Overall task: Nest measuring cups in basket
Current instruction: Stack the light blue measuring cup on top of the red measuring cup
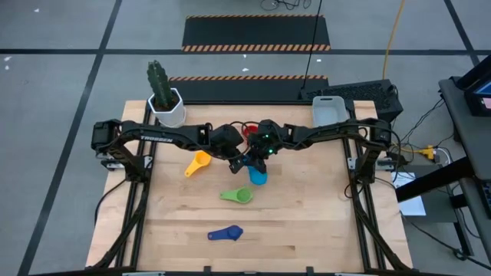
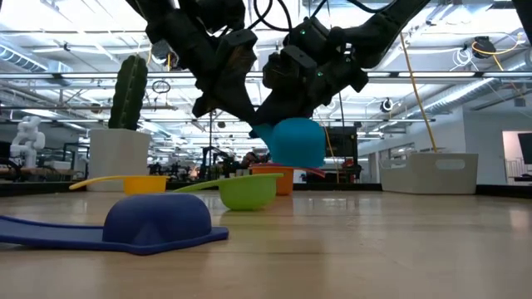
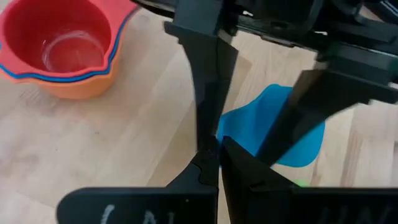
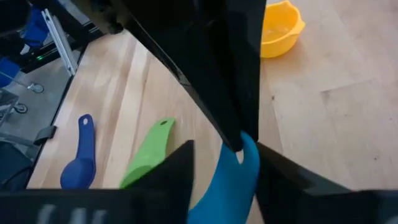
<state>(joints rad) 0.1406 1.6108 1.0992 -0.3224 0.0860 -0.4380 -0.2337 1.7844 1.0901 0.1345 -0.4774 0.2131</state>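
Note:
A light blue measuring cup [image 2: 298, 143] hangs clear of the table at its middle, between both grippers. My left gripper [image 3: 217, 158] is shut on its handle. My right gripper [image 4: 224, 168] stands around the cup from the other side. A nested stack with a red cup on top and an orange one at the bottom [image 3: 68, 50] stands upright just behind. The yellow cup [image 1: 198, 162], the green cup [image 1: 238, 195] and the dark blue cup [image 1: 226, 234] lie on the wood. The pale grey basket [image 1: 330, 111] sits at the far right corner. My left gripper pinches the free end of the light blue cup's handle [image 4: 247, 144] between its two fingers, slanting down from the table's left. The cup is lifted clear. My right gripper has one finger on each side of the cup near where the handle widens into the bowl [image 4: 233, 180], slanting down from the right. The bowl [image 3: 292, 140] hangs below the fingers.
A white hexagonal pot with a cactus [image 1: 167, 107] stands at the table's far left corner. The two arms cross close together over the middle of the table [image 1: 307, 222], whose near right part is bare wood.

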